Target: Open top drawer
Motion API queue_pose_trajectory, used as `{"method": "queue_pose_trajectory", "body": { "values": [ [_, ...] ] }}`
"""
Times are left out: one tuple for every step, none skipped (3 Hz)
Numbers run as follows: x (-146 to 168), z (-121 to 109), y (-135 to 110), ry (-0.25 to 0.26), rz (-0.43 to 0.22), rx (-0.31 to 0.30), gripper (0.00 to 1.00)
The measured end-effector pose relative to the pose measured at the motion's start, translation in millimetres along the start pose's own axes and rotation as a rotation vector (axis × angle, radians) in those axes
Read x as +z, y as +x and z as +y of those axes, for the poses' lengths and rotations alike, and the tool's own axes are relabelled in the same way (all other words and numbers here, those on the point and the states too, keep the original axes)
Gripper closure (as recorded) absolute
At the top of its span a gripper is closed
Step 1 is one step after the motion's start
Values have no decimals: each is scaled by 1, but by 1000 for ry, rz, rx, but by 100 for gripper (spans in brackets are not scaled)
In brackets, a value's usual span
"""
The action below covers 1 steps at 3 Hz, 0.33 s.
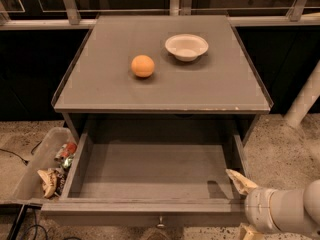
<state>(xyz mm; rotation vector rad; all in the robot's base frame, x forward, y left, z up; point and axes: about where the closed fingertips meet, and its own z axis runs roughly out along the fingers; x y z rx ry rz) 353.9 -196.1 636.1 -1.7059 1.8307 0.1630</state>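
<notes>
Well, the grey tabletop (225,84) fills the upper scene, and beneath it the top drawer (150,169) stands pulled right out, shallow grey inside on show. Low right, the hand (236,203) sits at the drawer's front right corner, open, one pale finger (240,181) over the rim. Left on the floor, a bin (35,164) with litter. Up top, a white bowl (186,46), an orange ball (143,66) beside it. Small knob (160,223) at the drawer front.
</notes>
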Motion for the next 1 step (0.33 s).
{"method": "queue_pose_trajectory", "body": {
  "values": [
    [0,0,0,0,0,0,0]
  ]
}}
